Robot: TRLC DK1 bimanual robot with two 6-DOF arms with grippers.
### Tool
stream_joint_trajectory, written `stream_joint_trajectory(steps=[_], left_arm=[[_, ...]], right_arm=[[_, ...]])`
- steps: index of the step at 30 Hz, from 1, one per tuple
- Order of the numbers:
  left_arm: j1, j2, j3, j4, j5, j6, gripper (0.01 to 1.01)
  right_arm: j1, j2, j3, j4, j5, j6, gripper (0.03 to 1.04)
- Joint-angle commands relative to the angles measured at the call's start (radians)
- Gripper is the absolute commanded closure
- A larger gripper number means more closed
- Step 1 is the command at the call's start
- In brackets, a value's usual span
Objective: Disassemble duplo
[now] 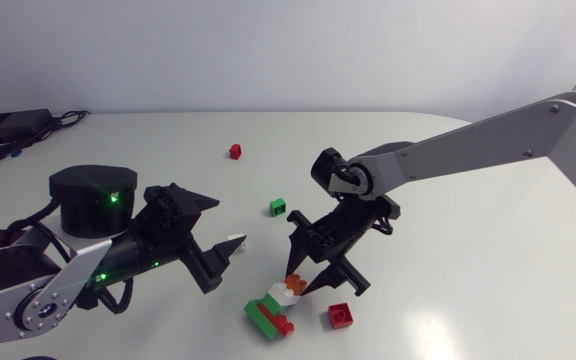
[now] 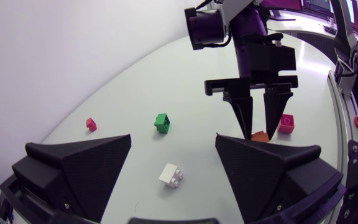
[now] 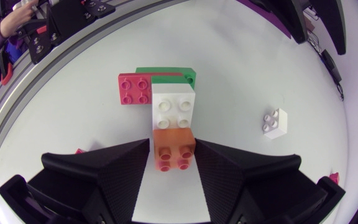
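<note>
White worktop point(image 1: 448, 290), pale and matte, seen from above and from both wrists. Right tool point(image 2: 258, 124): wedge fingers drawn close about the orange brick point(image 3: 174, 149), which sits between them and appears to be pinched on two opposite sides. That brick caps a small duplo stack near the worktop's front edge. Below it come a white brick point(image 3: 174, 109), a red brick point(image 3: 135, 89) set off to one side, and a green base point(image 3: 166, 73). Left tool point(image 2: 173, 155): fingers spread wide, holding nothing, with a loose white brick point(image 2: 171, 175) lying on the worktop between them and the stack off to one side of this tool.

Probable hazards:
- Nothing braces the green base, so an upward pull on the orange brick may lift the whole stack instead of separating one layer.
- The off-centre red brick may make the stack tip or twist as it rises.
- Contact seems to lie near the finger ends, so the smooth brick could slip free.
- A dragged stack could knock the loose red brick point(image 1: 340, 315) just beside it.
</note>
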Motion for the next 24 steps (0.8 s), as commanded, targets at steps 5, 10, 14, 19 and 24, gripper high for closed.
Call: stream_joint_trajectory(steps=[5,10,14,19,24], left_arm=[[-0.007,0.011,-0.011,0.007,0.007,0.015,0.08],[-0.007,0.011,-0.011,0.007,0.007,0.018,0.08],[-0.007,0.012,-0.011,0.007,0.007,0.018,0.08],[-0.009,0.017,-0.008,0.009,0.007,0.021,0.08],[-0.007,0.018,-0.008,0.01,0.007,0.021,0.08]], right_arm=[[0.026,0.028,0.019,-0.038,-0.003,-0.047,0.57],[0.025,0.029,0.02,-0.058,0.0,-0.058,0.68],[0.025,0.028,0.019,-0.069,0.006,-0.063,0.68],[0.022,0.028,0.016,-0.071,0.011,-0.061,0.64],[0.014,0.028,0.019,-0.072,0.015,-0.055,0.6]])
